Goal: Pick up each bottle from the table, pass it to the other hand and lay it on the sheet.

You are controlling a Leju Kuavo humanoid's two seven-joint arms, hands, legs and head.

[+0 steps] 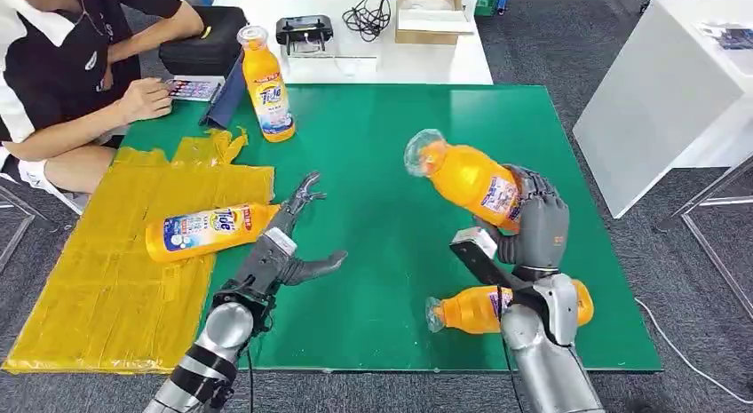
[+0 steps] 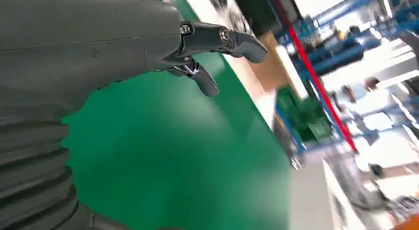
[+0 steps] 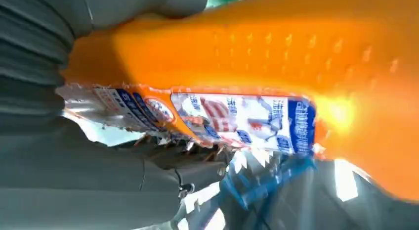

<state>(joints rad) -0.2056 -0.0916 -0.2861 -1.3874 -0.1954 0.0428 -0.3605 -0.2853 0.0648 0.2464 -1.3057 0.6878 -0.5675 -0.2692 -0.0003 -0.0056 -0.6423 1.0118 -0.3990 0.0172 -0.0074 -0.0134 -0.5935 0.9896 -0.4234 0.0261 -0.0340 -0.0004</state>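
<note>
The right hand (image 1: 535, 225) grips a bottle (image 1: 466, 176) by its base, raised and tilted toward the left hand (image 1: 297, 238), whose fingers (image 1: 306, 193) spread wide, empty, apparently ready to receive it, near the sheet (image 1: 107, 280).

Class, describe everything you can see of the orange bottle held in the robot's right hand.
The held bottle looks like glossy orange plastic with a clear cap and a blue, red and white label. The right hand grips its lower end, lifting it above the green table, tilted, cap pointing up and towards the robot's left. Nothing else touches it.
</note>
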